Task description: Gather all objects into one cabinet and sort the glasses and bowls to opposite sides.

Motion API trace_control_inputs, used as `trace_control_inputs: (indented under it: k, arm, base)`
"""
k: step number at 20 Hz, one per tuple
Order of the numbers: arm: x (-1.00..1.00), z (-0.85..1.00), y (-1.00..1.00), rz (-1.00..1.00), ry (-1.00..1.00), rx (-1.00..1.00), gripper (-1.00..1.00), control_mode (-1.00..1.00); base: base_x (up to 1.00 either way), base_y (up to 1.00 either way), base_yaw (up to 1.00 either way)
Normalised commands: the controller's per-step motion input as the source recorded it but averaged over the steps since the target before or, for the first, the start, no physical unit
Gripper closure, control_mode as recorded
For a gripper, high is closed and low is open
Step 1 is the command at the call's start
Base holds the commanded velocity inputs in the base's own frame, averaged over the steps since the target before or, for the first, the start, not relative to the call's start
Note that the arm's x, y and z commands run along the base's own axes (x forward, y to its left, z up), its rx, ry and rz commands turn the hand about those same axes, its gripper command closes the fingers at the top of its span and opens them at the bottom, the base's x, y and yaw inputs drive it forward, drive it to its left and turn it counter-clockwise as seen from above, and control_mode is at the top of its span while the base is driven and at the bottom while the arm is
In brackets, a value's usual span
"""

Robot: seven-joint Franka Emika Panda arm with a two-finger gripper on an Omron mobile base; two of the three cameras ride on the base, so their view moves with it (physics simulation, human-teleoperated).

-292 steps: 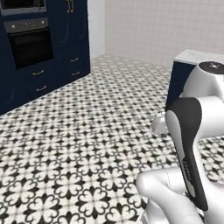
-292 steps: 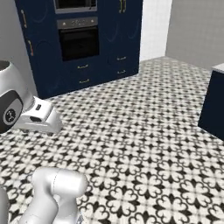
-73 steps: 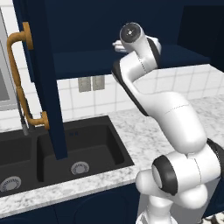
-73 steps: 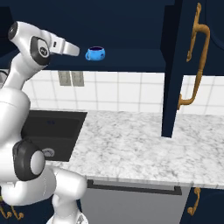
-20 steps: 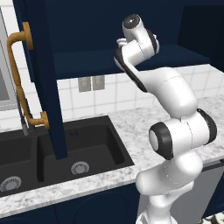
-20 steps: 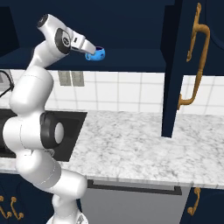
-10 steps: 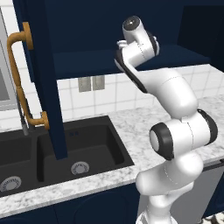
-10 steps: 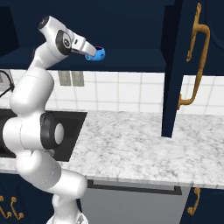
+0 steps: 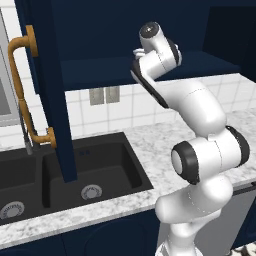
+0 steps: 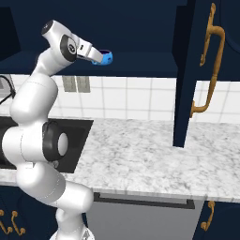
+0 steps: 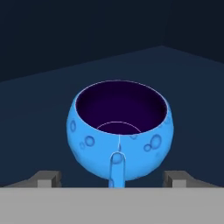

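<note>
The small blue mug [image 11: 119, 131] stands upright, dark inside, on the navy shelf board [image 11: 183, 74] of the cabinet [image 10: 140, 28]. The handle on its side faces the hand. My gripper [image 11: 112, 178] is open, with one fingertip [image 11: 46, 178] left of the mug and the other right of it, both clear of its sides. From the right base, the blue mug [image 10: 106, 57] sits just past my gripper [image 10: 97, 57] near the middle of the shelf [image 10: 140, 63]. The arm [image 9: 160, 55] reaches up into the cabinet [image 9: 110, 30]. The glasses are out of view.
An open navy cabinet door [image 9: 50, 85] with a brass handle [image 9: 22, 90] hangs left of the arm, another door [image 10: 185, 75] to its right. Below lie a marble counter [image 10: 140, 159], a black double sink [image 9: 75, 175] and a white tiled wall [image 10: 136, 101].
Over the last second the arm sinks a little and the blue mug stays where it is. Before that, the arm moved in towards the mug on the shelf.
</note>
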Motion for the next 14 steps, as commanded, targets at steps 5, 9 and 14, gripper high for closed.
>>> trace_control_inputs:
  k: [5,9,14]
  arm:
    - [0.0,0.0,0.0,0.0,0.0,0.0,1.0,-1.0]
    - [0.0,0.0,0.0,0.0,0.0,0.0,1.0,-1.0]
    - [-0.08,0.0,0.0,0.0,0.0,0.0,1.0,-1.0]
  base:
    - [0.0,0.0,0.0]
    - [0.0,0.0,0.0]
    - [0.0,0.0,0.0]
